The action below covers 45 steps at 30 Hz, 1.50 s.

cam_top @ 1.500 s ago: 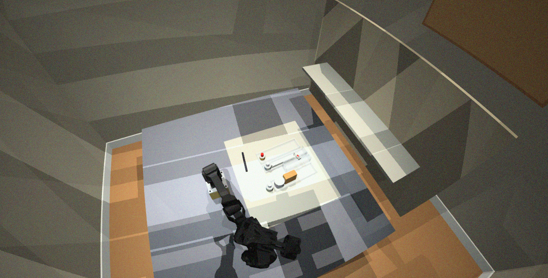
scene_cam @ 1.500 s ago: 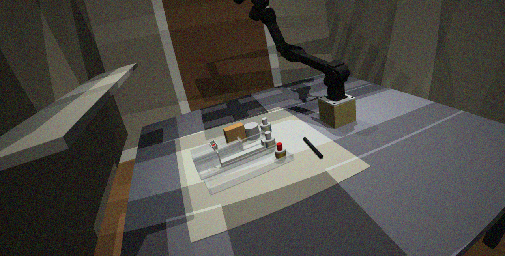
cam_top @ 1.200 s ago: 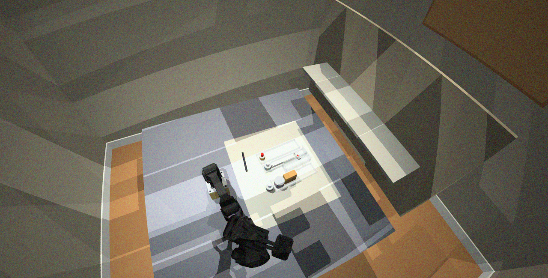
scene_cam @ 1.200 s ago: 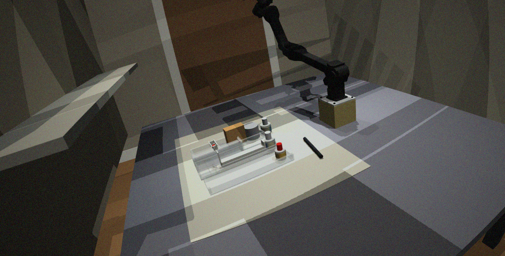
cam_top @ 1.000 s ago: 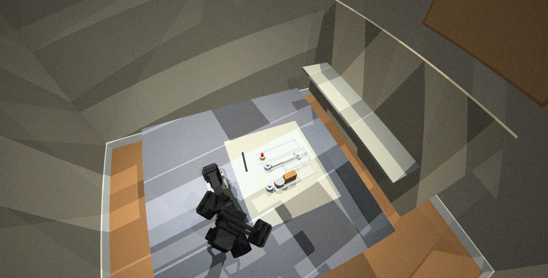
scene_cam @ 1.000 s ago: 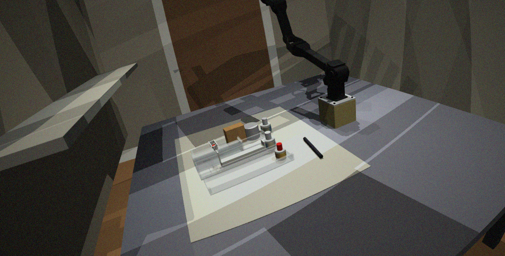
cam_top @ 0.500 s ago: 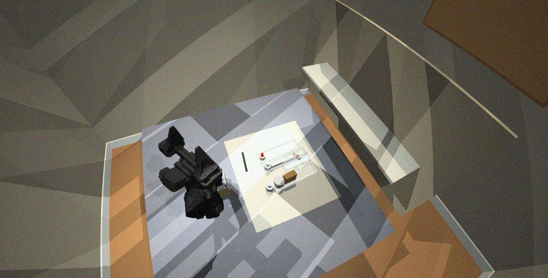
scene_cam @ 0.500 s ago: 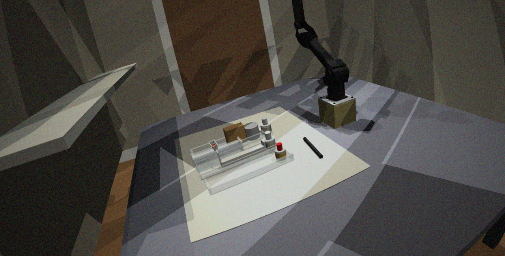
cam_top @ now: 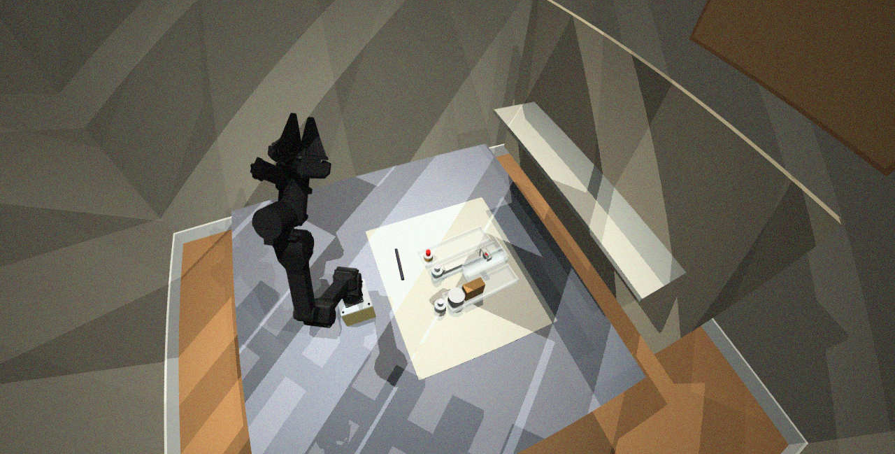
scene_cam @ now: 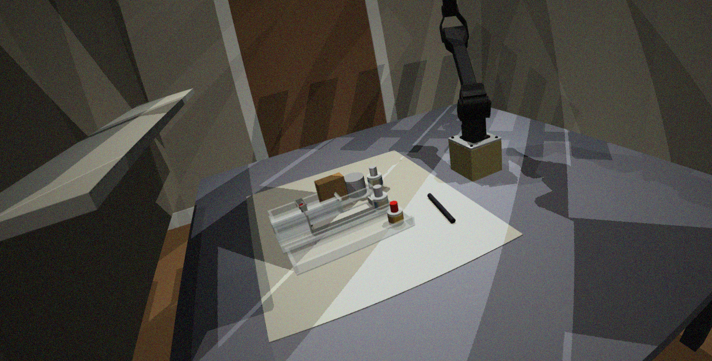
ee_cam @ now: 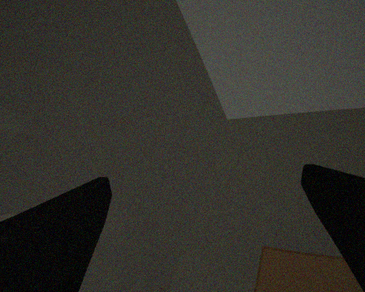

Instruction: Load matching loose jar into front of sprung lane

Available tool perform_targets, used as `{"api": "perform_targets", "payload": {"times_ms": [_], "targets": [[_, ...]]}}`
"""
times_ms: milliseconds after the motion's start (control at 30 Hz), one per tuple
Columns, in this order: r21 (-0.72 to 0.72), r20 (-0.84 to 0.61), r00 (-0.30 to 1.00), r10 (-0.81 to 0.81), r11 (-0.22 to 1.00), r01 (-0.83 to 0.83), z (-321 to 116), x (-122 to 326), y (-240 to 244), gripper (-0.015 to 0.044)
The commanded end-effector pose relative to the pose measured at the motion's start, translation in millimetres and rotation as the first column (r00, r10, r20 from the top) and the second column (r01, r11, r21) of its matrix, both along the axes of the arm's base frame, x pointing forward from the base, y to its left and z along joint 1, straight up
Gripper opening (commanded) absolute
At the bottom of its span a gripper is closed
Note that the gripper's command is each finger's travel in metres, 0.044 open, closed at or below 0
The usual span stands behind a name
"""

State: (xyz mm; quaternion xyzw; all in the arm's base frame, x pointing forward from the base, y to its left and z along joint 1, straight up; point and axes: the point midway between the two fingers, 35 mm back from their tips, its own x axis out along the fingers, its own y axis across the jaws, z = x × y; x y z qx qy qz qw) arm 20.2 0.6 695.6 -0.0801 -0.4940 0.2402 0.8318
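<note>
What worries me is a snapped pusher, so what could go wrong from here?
1. The loose grey-capped jar stands close beside a grey cylinder and near a brown box; the open gripper, now high and pointing away, could knock them while descending.
2. A red-capped jar sits nearby and could be picked by mistake.
3. The lane jar stands at the front; a slipping push might let the pusher jump.
</note>
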Motion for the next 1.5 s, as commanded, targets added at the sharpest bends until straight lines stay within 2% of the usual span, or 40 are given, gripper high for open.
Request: {"api": "perform_targets", "payload": {"times_ms": [0,133,267,467,733,933,1100,1267,1467], "targets": [[-0.141,-0.100,0.992,-0.076,0.988,0.062,-21.6,40.0,58.3,0.0440],[-0.268,-0.200,0.964,-0.173,0.956,0.116,-50.6,86.7,100.7,0.0440],[-0.366,-0.262,0.920,-0.293,0.912,0.186,-78.2,129.4,119.8,0.0440],[-0.496,-0.359,0.823,-0.440,0.837,0.230,-127.1,193.2,133.5,0.0440],[-0.658,-0.510,0.603,-0.614,0.729,0.186,-225.3,286.5,124.4,0.0440],[-0.724,-0.612,0.357,-0.706,0.682,0.108,-310.9,338.2,89.1,0.0440],[-0.738,-0.667,0.110,-0.737,0.674,0.034,-385.3,361.9,47.0,0.0440],[-0.719,-0.681,-0.165,-0.713,0.694,-0.033,-460.8,365.4,-1.7,0.0440],[-0.655,-0.632,-0.486,-0.603,0.752,-0.082,-545.1,341.9,-58.0,0.0440]]}}
